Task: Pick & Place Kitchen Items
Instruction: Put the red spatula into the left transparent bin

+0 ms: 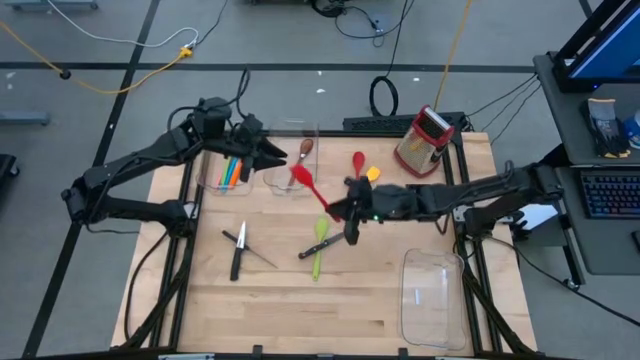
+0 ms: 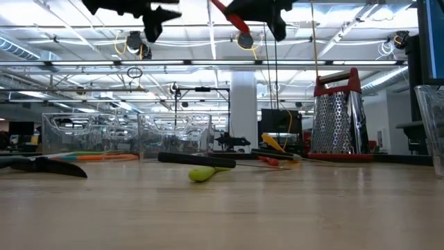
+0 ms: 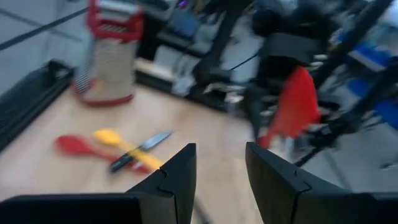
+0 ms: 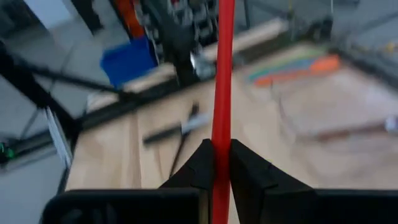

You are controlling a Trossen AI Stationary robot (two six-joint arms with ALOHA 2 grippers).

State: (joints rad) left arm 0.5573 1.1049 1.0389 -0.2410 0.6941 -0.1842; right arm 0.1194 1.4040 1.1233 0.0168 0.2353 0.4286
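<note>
My right gripper (image 1: 342, 208) hangs high over the table's middle, shut on a red spatula (image 1: 308, 185), which also shows in the left wrist view (image 3: 297, 102). My left gripper (image 3: 221, 168) is raised at the far left beside two clear bins (image 1: 290, 170), open with nothing between its fingers. One bin holds several coloured utensils (image 1: 232, 172), the other a wooden spoon (image 1: 305, 150). On the table lie a green spoon (image 1: 318, 255), black-handled knives (image 1: 238, 250), a red spoon (image 1: 358, 160) and a yellow one (image 1: 372, 173). My right gripper pinches the red spatula's thin handle (image 4: 222, 127) between its two fingers. The fingers come nearly level from the table's right, and the handle runs slanting across them rather than straight on ahead. The spatula is lifted clear, its head (image 1: 300, 178) toward the far left.
A red-and-silver box grater (image 1: 425, 140) stands at the far right. Another clear bin (image 1: 432, 295) sits at the near right corner. Bare wood stretches along the near edge (image 1: 300, 320).
</note>
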